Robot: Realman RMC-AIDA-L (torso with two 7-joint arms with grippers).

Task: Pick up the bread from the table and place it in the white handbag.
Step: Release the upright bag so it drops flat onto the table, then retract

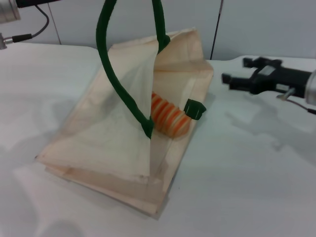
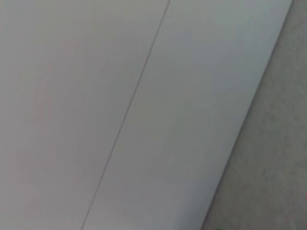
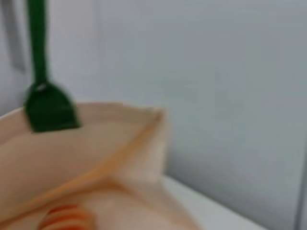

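Note:
The white handbag lies tilted on the table, its mouth held open towards the right. One dark green rope handle is pulled up taut and runs out of the top of the head view. The bread, tan with orange ridges, lies inside the bag's mouth. My right gripper hovers open and empty to the right of the bag, apart from it. The right wrist view shows the bag's rim, a green handle and the bread's end. Only part of my left arm shows at the top left; its gripper is out of view.
The white table spreads around the bag. A pale panelled wall stands behind it and fills most of the left wrist view. A black cable hangs by the left arm at the back left.

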